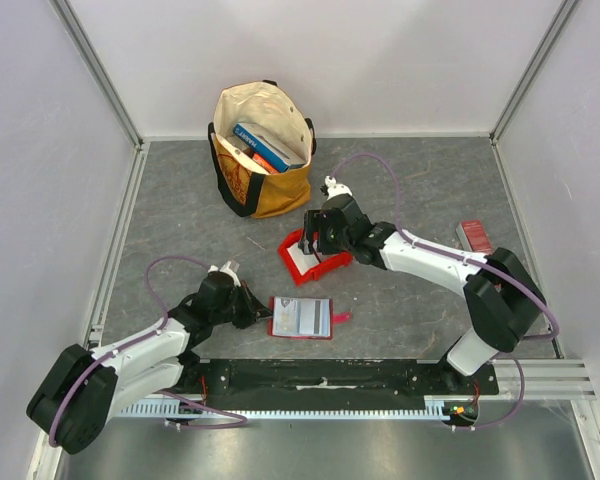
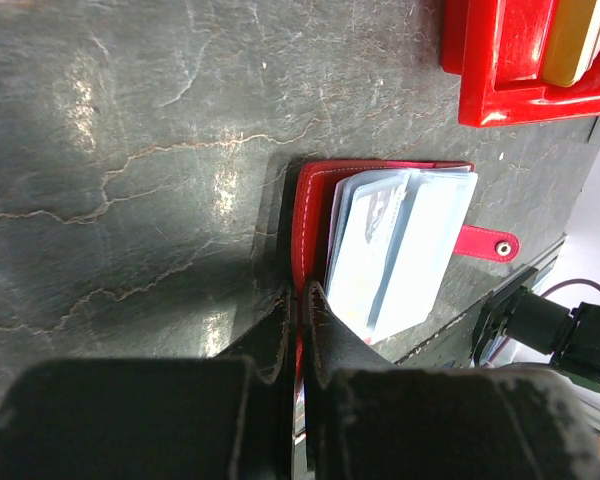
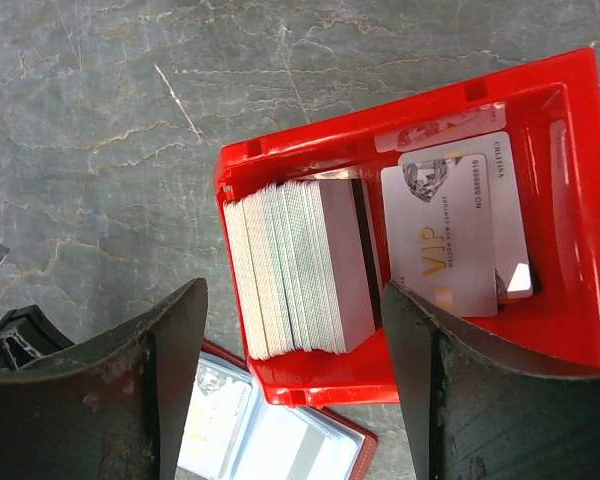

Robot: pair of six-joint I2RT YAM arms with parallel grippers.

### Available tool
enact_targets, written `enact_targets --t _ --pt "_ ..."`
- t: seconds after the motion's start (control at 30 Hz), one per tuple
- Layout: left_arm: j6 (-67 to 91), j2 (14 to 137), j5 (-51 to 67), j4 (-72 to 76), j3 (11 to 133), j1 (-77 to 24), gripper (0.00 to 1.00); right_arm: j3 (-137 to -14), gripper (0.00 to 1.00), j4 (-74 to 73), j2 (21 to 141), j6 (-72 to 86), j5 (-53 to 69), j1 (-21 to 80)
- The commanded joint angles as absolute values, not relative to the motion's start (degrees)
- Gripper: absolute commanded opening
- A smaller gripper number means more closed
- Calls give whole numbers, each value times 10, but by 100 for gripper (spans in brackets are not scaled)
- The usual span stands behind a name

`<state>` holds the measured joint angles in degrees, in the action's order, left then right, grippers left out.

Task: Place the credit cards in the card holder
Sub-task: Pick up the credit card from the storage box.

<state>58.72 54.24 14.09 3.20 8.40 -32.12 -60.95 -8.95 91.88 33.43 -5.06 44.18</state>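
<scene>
White walls stand round a grey stone table. The left gripper pinches the open wallet lying there. The right gripper hangs wide open over cards in a red bin.

I read "VIP" in gold and what looks like "NO 88888816" along the edge of the white card lying flat in the red bin, and "CHLITINA" on the card beneath it; smaller print is illegible.
</scene>
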Motion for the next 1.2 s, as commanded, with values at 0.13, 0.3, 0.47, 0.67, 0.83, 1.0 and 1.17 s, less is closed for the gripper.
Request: enact_targets --t 0.13,0.3,0.47,0.67,0.83,1.0,1.17 --pt "567 541 149 51 93 -322 2 -645 78 -90 945 298 -2 430" --pt "566 545 149 51 94 -322 2 -645 79 -89 952 292 14 421" --pt "563 548 151 49 100 -321 2 -654 80 -89 961 285 25 410" --pt "561 544 152 47 98 -322 2 -664 80 -86 971 282 38 404" --pt "560 541 152 46 96 -321 2 -669 81 -83 983 286 49 403" --pt "559 543 151 47 96 -322 2 -667 81 -76 999 288 61 402" --pt "559 546 149 47 94 -322 2 -667 81 -62 1016 294 88 402"
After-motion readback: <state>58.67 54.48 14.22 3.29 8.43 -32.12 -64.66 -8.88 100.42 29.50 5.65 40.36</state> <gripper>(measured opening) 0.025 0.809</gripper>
